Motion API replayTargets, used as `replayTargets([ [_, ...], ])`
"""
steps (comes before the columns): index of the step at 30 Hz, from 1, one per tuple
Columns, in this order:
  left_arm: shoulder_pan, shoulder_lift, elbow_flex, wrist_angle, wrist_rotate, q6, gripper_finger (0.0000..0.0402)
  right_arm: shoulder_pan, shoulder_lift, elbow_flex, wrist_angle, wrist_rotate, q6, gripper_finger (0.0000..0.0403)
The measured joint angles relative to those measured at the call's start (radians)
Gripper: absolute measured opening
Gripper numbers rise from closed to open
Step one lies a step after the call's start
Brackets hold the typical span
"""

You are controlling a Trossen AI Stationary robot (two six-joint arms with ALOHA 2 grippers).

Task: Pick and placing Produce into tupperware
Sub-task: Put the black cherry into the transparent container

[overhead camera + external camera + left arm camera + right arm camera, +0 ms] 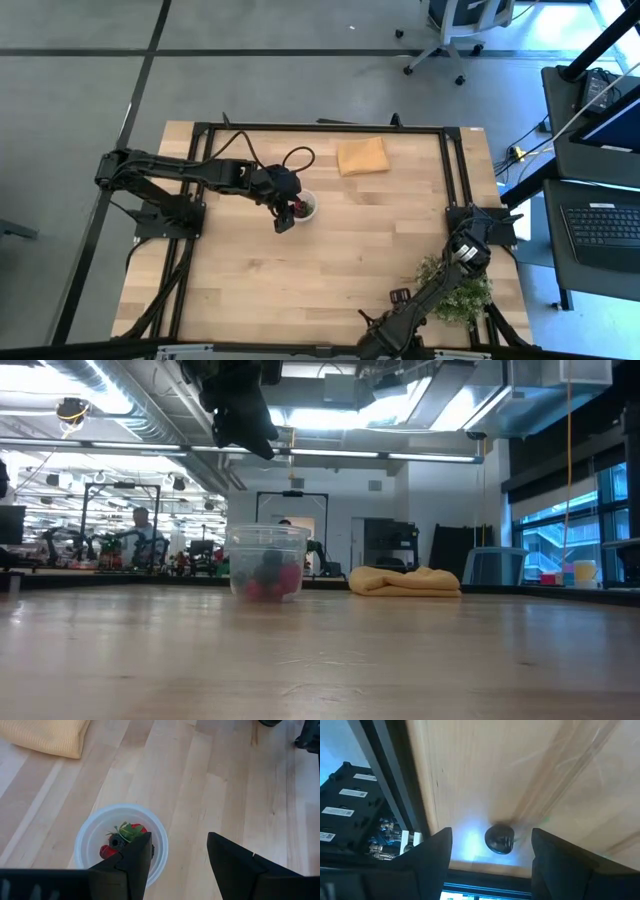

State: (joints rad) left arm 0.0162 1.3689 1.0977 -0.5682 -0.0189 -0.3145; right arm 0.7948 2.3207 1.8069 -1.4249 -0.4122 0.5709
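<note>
While my left gripper [177, 865] hangs over the table with its fingers apart and nothing between them, the tupperware tub [305, 207] sits just below and slightly to one side, so any drop belongs on that side. Red and dark berries [119, 842] already lie inside it, under a bit of green leaf. My right gripper [490, 852] waits far off at the table's near right corner by the green plant [455, 290], fingers also spread, around a dark berry [499, 839]. Only the low view shows how high I hover above the tub's rim; the wrist view shows its contents from above.
</note>
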Motion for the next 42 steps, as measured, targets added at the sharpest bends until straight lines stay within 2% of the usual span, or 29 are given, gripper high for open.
replayTargets([
  [14, 0.000, 0.000, 0.000, 0.000, 0.000, 0.002, 0.0184, 0.021, 0.028, 0.000, -0.007, 0.006, 0.025, 0.0274],
  [20, 0.000, 0.000, 0.000, 0.000, -0.001, 0.002, 0.0184, 0.044, 0.028, 0.000, -0.094, 0.110, 0.075, 0.0274],
  [23, 0.000, 0.000, 0.000, 0.000, -0.020, 0.002, 0.0184, 0.050, 0.028, 0.000, -0.052, 0.123, 0.076, 0.0274],
  [28, 0.000, 0.000, 0.000, 0.001, -0.024, 0.002, 0.0184, 0.058, 0.028, -0.020, 0.014, 0.100, 0.079, 0.0274],
  [42, 0.000, 0.000, 0.000, 0.001, -0.024, 0.003, 0.0184, 0.064, 0.023, -0.142, 0.020, 0.000, 0.076, 0.0272],
])
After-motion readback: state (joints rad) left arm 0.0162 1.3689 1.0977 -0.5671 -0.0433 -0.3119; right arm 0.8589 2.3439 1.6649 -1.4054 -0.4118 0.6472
